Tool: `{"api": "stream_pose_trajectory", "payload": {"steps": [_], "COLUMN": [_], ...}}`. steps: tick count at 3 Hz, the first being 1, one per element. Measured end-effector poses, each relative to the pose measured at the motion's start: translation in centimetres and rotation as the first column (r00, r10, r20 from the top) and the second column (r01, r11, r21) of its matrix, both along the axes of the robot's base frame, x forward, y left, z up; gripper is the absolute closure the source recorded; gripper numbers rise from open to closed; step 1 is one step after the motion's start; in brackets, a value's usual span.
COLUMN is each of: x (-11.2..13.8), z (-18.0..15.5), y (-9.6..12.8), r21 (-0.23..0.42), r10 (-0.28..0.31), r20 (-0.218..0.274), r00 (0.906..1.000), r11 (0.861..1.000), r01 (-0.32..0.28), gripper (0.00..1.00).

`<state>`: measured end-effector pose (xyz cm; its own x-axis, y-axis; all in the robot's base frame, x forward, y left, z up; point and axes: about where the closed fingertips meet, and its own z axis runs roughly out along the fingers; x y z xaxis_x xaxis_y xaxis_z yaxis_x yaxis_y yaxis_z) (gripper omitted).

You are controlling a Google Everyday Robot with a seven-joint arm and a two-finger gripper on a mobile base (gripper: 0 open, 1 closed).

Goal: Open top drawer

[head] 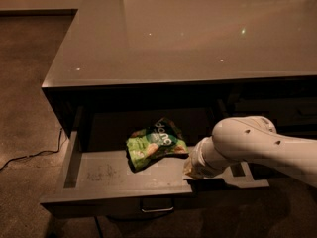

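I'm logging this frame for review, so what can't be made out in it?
1. Gripper, at the front rim of the top drawer: camera view, mostly hidden behind the white arm.
2. Drawer's right end: covered by that arm.
3. Green snack bag lettering: too blurred to read.
4. Arm's base: cut off by the right edge.

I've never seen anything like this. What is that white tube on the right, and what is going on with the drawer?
The white tube is a robot's arm. The robot has a wheeled base and just this one arm. There is a single camera view, looking down on a dark cabinet with a shiny top. The top drawer stands open, showing a pale, scuffed floor, and a green snack bag lies inside it. The arm's grasping end, the gripper, sits low at the drawer's front edge, just right of the bag. Whether it holds anything is hidden from this angle. A cable trails over the floor at left.
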<state>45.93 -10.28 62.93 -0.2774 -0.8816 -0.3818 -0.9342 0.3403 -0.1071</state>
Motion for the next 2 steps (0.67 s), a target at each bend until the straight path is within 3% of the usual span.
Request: {"api": "stream_pose_trajectory", "payload": {"steps": [1, 2], "x": [0.0, -2.1], "z": [0.0, 0.7], "y": [0.0, -1.3], "r21": [0.000, -0.025], "r10": [0.000, -0.038], "r20": [0.000, 0.011], "r00": [1.0000, 0.9992], "r11": [1.000, 0.999], "r01": [0.000, 0.038], "gripper": [1.00, 1.00]}}
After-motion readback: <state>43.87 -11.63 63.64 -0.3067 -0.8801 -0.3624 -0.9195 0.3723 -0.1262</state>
